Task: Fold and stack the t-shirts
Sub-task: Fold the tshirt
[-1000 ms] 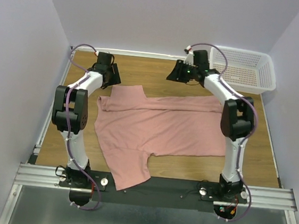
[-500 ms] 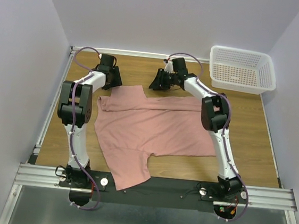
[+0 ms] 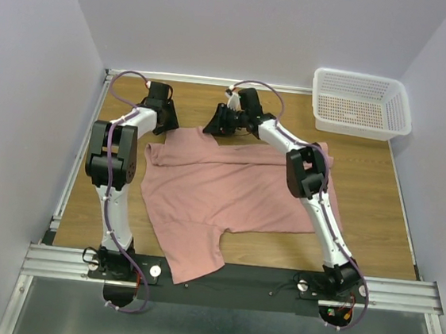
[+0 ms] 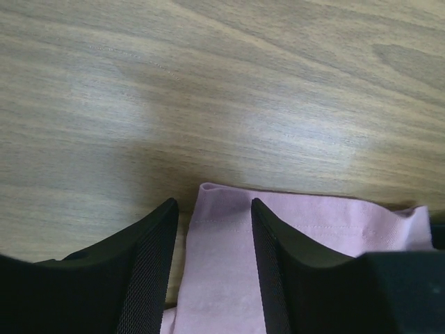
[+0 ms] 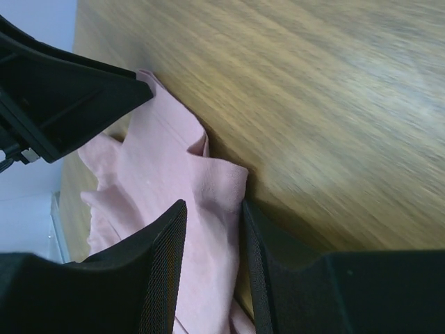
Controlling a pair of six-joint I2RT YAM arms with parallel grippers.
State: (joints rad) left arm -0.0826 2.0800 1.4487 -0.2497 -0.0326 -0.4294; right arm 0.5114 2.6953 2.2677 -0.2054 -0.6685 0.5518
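At the far side of the table (image 3: pixel 387 200), left gripper (image 4: pixel 212 205) and right gripper (image 5: pixel 213 206) straddle the edge of the pink t-shirt (image 3: pixel 229 187) — both jaws open, cloth between.

Soft, even overhead light; pale glare on the table (image 4: pixel 278 132); right wrist view blurred.

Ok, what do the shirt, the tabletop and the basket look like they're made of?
T-shirt: soft knit fabric, likely cotton, matte dusty pink. It wrinkles, and the left wrist view shows a stitched hem.
Tabletop: wood or wood-look laminate, smooth with a slight sheen, judging by the grain lines and soft glare.
Basket: white plastic, judging by its moulded mesh walls.
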